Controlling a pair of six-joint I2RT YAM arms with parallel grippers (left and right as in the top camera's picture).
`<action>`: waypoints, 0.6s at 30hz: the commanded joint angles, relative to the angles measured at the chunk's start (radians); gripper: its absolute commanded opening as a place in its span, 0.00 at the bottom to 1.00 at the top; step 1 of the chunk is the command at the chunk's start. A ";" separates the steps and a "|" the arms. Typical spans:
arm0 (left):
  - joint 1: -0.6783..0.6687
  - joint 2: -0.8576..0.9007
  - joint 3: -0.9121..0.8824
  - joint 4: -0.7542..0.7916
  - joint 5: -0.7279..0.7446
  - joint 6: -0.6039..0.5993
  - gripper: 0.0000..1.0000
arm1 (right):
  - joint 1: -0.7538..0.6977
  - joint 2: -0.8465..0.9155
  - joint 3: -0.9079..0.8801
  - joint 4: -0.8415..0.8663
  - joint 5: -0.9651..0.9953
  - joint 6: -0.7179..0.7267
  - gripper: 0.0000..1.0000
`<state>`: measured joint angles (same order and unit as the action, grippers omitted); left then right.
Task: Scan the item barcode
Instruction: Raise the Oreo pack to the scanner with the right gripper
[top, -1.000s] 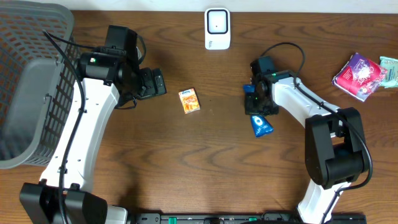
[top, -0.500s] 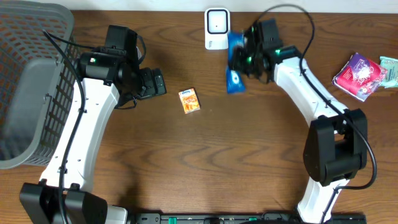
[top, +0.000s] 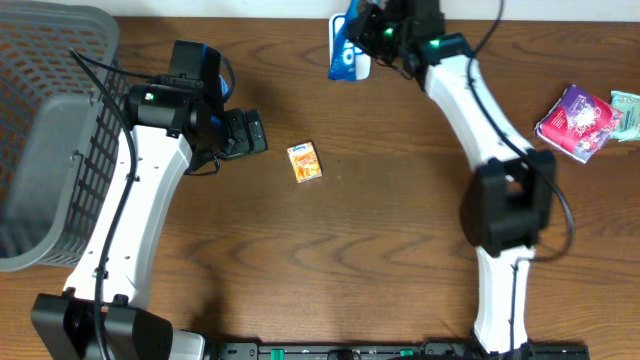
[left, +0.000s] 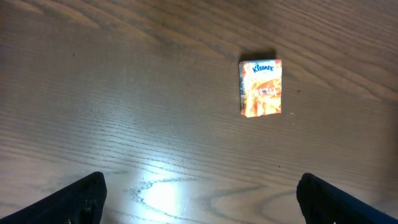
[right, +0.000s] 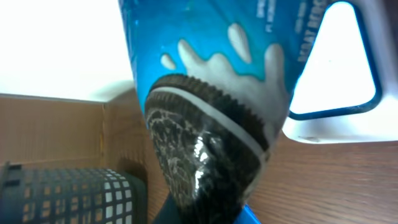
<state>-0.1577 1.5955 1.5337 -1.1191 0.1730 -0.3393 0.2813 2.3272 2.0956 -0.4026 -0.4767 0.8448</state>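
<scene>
At the overhead view's top centre, the right gripper (top: 374, 30) pinched the blue cookie packet (top: 345, 42) over the scanner (top: 353, 69), the left gripper (left: 199, 200) spread wide, and a barcode facing away might have spoiled the read.

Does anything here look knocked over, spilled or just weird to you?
Nothing stands out. The blue cookie packet is held in front of the white scanner, not dropped. The tissue pack lies flat, slightly askew, mid-table. No spill or damage shows.
</scene>
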 joint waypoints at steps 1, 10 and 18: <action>0.004 0.004 0.005 -0.003 -0.010 0.006 0.98 | 0.006 0.111 0.117 -0.018 -0.073 0.072 0.01; 0.004 0.004 0.005 -0.003 -0.010 0.006 0.98 | -0.006 0.119 0.217 -0.171 -0.002 -0.080 0.01; 0.004 0.004 0.005 -0.003 -0.010 0.006 0.98 | -0.076 0.119 0.536 -0.576 0.201 -0.267 0.01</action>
<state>-0.1577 1.5955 1.5337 -1.1194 0.1734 -0.3393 0.2543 2.4805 2.5191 -0.9066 -0.4118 0.6804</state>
